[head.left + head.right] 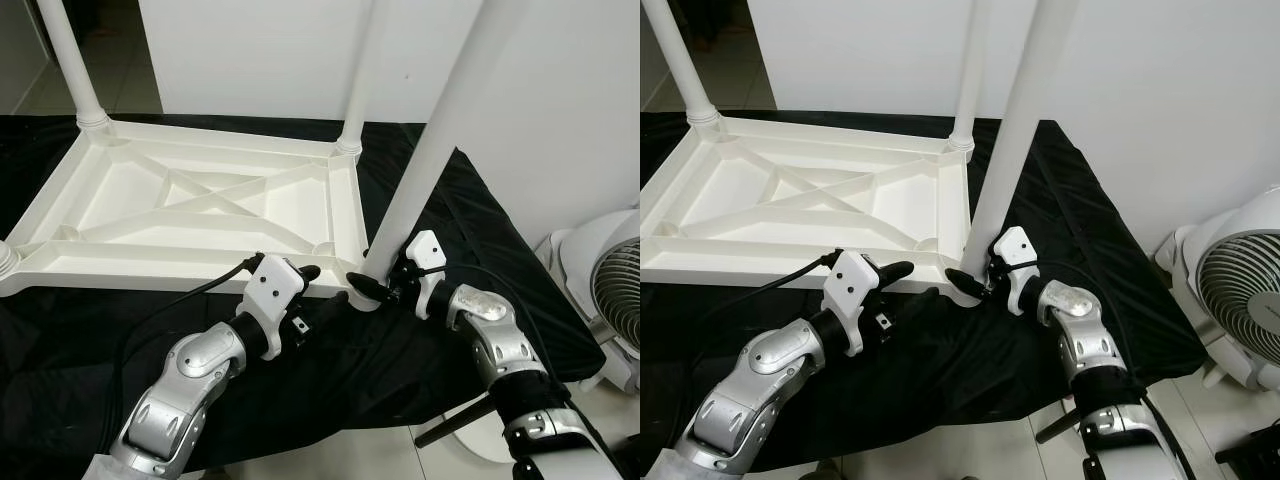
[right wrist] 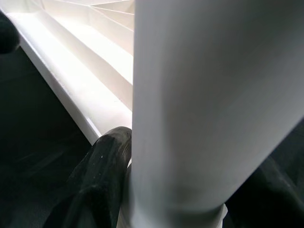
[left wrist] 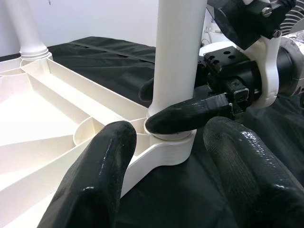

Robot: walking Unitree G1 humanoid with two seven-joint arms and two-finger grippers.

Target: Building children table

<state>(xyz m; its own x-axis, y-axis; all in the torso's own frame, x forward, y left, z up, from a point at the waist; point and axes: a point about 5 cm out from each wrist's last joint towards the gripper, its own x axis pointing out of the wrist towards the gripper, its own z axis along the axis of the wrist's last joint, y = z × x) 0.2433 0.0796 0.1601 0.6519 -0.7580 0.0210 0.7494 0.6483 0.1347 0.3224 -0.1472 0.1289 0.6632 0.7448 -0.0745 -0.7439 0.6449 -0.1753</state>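
A white plastic table top [image 1: 150, 268] lies upside down on a black cloth [image 1: 440, 330]. White legs stand in its far left corner [image 1: 72, 62] and far right corner [image 1: 362, 70]. A third leg [image 1: 440, 130] stands in the near right corner socket [image 3: 164, 152]. My right gripper [image 1: 374, 287] is shut around the base of this leg, one finger [image 3: 190, 114] on each side of it [image 2: 204, 95]. My left gripper [image 1: 318, 288] hovers open just left of that corner, over the cloth, holding nothing; its fingers [image 3: 92, 180] point at the socket.
A white fan [image 1: 612, 290] stands on the floor to the right of the cloth. A white wall [image 1: 560, 100] rises behind the table top. The near left corner [image 1: 6, 262] shows only the base of a leg. Tiled floor [image 1: 400, 455] shows at the front.
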